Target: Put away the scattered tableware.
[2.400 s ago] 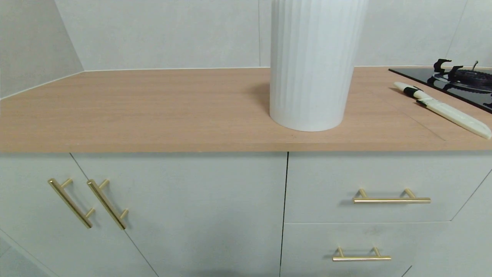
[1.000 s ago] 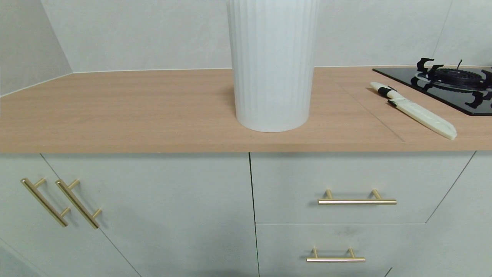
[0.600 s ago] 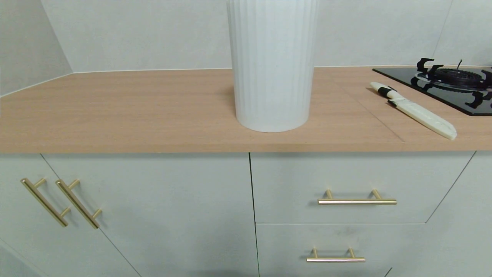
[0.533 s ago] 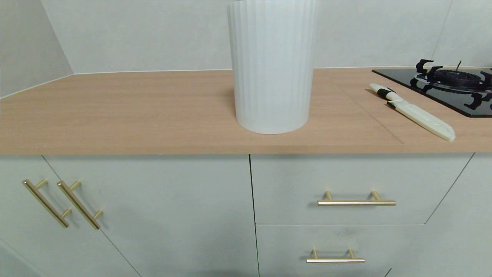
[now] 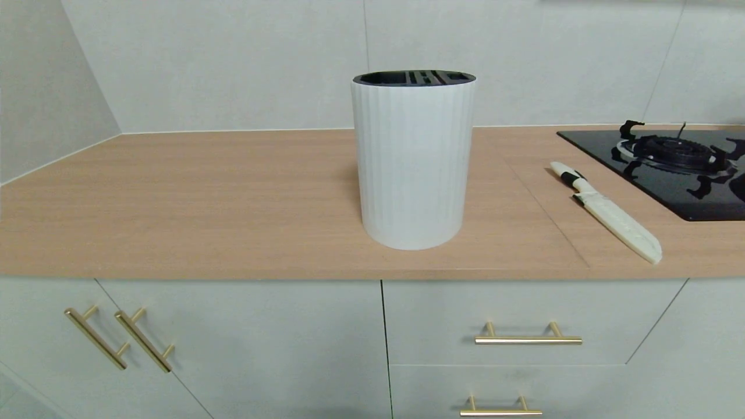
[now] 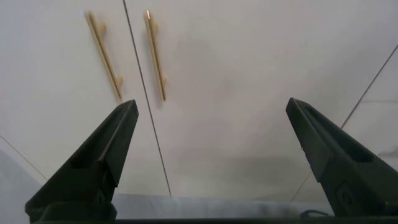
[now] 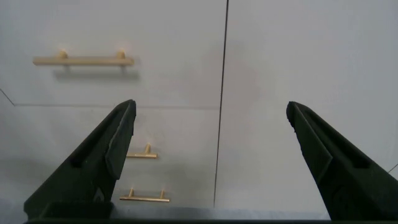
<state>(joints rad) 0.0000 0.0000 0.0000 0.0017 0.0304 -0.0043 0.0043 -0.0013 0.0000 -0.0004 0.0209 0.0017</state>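
Observation:
A cream-bladed knife (image 5: 605,212) with a cream and black handle lies flat on the wooden counter (image 5: 186,203), to the right of a tall white ribbed knife block (image 5: 413,160) with a black slotted top. My left gripper (image 6: 211,149) is open and faces the cabinet doors below the counter. My right gripper (image 7: 211,149) is open too and faces the drawer fronts. Nothing is held between the fingers (image 6: 99,162) of either one.
A black gas hob (image 5: 669,160) with a burner grate sits at the counter's far right, just beyond the knife. Grey cabinet doors with gold handles (image 5: 119,340) and drawers with gold handles (image 5: 527,339) lie below. A grey wall stands behind.
The head camera has shifted right and then risen, so the knife block's slotted top now shows. The knife and block have stayed where they were on the counter.

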